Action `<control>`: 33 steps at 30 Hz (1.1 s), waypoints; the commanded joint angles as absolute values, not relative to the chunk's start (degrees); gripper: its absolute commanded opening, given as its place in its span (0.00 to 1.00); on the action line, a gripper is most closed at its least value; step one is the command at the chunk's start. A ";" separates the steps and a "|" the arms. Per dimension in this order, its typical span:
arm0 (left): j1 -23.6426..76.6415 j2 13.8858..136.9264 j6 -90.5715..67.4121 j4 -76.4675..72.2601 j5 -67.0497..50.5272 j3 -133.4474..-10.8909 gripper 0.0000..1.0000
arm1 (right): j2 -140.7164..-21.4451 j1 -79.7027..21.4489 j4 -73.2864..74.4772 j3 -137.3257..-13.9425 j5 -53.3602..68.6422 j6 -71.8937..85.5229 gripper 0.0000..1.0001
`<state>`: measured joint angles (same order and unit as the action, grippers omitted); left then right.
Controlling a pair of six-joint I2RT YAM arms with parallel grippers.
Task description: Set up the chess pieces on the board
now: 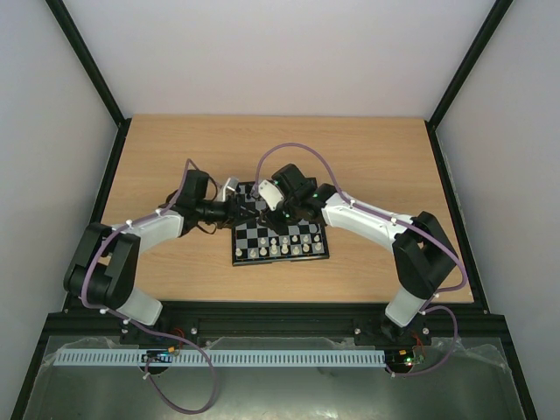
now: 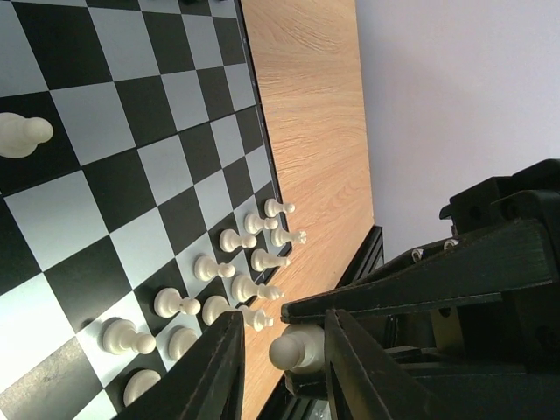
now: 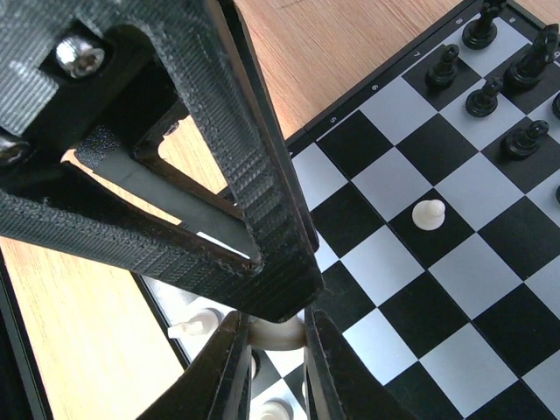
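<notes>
From above, my left arm (image 1: 157, 229) and right arm (image 1: 367, 219) meet over the board (image 1: 254, 234), which lies on the worktop (image 1: 175, 157) directly beneath both tool ends. Cream chess pieces (image 1: 278, 249) line the board's rows nearest my bases. In the left wrist view, my left gripper (image 2: 284, 319) has its jaws parted. A cream pawn (image 2: 296, 348) shows just past the tips, but bare wood shows between it and one finger, so I judge this gripper released. Two ranks of cream pieces stand close beside its fingers, and a lone pawn (image 2: 22, 136) sits far out ahead of them. In the right wrist view, my right gripper (image 3: 277, 331) is clenched on a cream pawn, which I take to be the same one, with a finger against either side. The left gripper's black finger crosses right above it. The black men (image 3: 490, 79) stand well beyond the tips. I expect the pawn to be very light, rigid and smooth. Being rounded, it could twist or pop out of a pinch on the head, so the narrow waist above the base is where I would hold it. It also looks easy to topple, with its neighbours packed tight.
</notes>
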<state>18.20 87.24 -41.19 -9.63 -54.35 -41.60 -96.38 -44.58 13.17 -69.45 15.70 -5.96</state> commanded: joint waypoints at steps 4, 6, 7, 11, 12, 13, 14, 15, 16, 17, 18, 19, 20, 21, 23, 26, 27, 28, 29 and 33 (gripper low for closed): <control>19.05 88.42 -41.57 -11.49 -57.13 -41.67 0.21 | -94.88 -44.33 12.74 -68.31 17.52 -5.45 0.17; 19.16 88.50 -41.77 -11.89 -57.35 -41.68 0.19 | -94.91 -44.33 12.74 -68.29 17.51 -5.45 0.17; 19.26 88.56 -41.79 -12.04 -57.50 -41.71 0.17 | -94.99 -44.32 12.73 -68.29 17.49 -5.45 0.17; 19.34 88.51 -41.84 -12.08 -57.85 -41.80 0.12 | -95.13 -44.37 12.66 -68.29 17.33 -5.36 0.17; 19.42 88.44 -41.84 -12.05 -57.89 -41.77 0.11 | -95.17 -44.36 12.66 -68.27 17.32 -5.36 0.17; 19.42 88.38 -41.82 -11.98 -57.88 -41.79 0.10 | -95.26 -44.38 12.58 -68.28 17.28 -5.36 0.17; 19.42 88.34 -41.74 -11.88 -57.85 -41.79 0.09 | -95.25 -44.32 12.72 -68.21 17.20 -5.37 0.18; 19.42 88.25 -41.61 -11.68 -57.81 -41.83 0.08 | -95.33 -44.30 12.74 -68.20 17.15 -5.36 0.19; 19.42 88.17 -41.35 -11.17 -57.63 -41.91 0.07 | -95.28 -44.38 12.84 -68.20 17.19 -5.41 0.20; 19.42 88.09 -40.81 -10.45 -57.06 -42.23 0.07 | -95.17 -44.38 13.10 -68.20 17.14 -5.44 0.22; 19.42 87.81 -40.33 -9.48 -56.53 -42.43 0.06 | -94.96 -44.34 13.32 -68.15 17.10 -5.53 0.26; 19.47 87.45 -39.60 -8.48 -55.92 -42.67 0.06 | -94.70 -44.34 13.74 -68.01 17.10 -5.77 0.29; 19.43 86.96 -39.00 -7.47 -55.09 -42.91 0.06 | -94.29 -44.19 14.05 -67.75 17.25 -5.98 0.31; 19.42 86.40 -37.95 -5.90 -53.81 -43.31 0.05 | -93.72 -43.92 14.28 -67.31 17.60 -6.18 0.33; 19.51 85.19 -35.09 -1.58 -50.66 -44.47 0.05 | -92.35 -42.83 14.65 -66.18 19.17 -6.33 0.36; 20.00 83.07 -30.42 5.94 -44.38 -46.44 0.04 | -90.12 -39.75 14.59 -63.26 22.97 -5.95 0.39; 20.42 82.46 -27.99 8.27 -41.71 -47.18 0.04 | -89.41 -38.48 14.59 -62.31 24.07 -5.83 0.39; 21.12 81.95 -26.12 10.99 -38.63 -48.06 0.04 | -88.72 -36.75 14.47 -61.48 25.03 -5.55 0.39; 21.89 81.48 -24.53 13.40 -35.42 -48.93 0.03 | -87.99 -35.34 14.31 -60.65 25.95 -5.28 0.40; 25.24 78.57 -21.55 18.82 -22.35 -50.39 0.02 | -85.06 -29.61 13.53 -57.65 28.72 -3.76 0.40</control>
